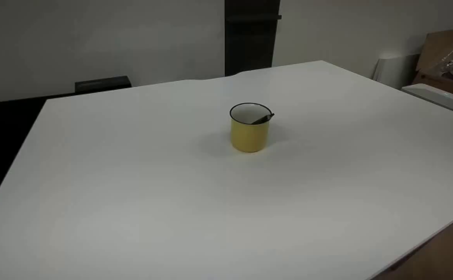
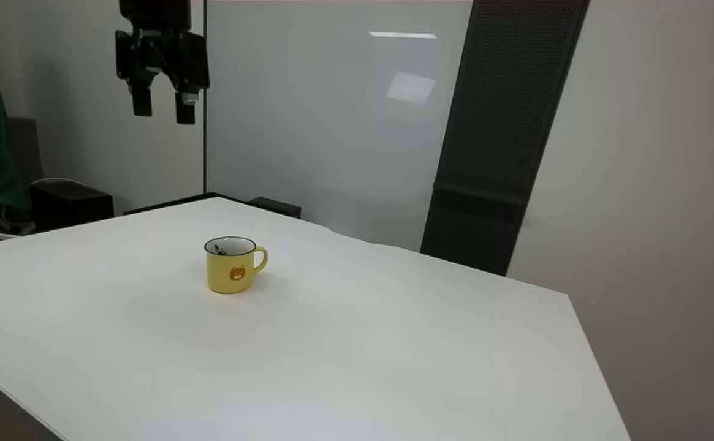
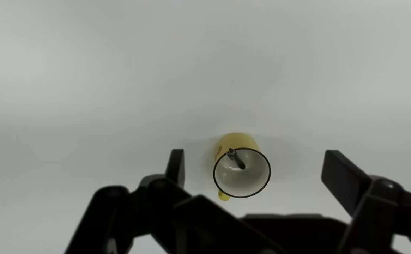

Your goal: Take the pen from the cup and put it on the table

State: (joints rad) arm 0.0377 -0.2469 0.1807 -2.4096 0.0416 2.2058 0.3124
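your gripper (image 2: 164, 116) hung high above the table (image 2: 393, 343), well apart from the cup (image 1: 249, 137), its fingers (image 2: 142, 103) set wide. the pen (image 1: 263, 119) stood tilted inside the upright cup, with one end projecting from the top.

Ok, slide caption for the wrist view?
Framed by the open Robotiq gripper: a yellow mug on a white tabletop, a dark pen leaning inside it.

The claw (image 2: 164, 117), white table (image 2: 393, 343) and glossy wall panel (image 2: 320, 135) suggest a lab.
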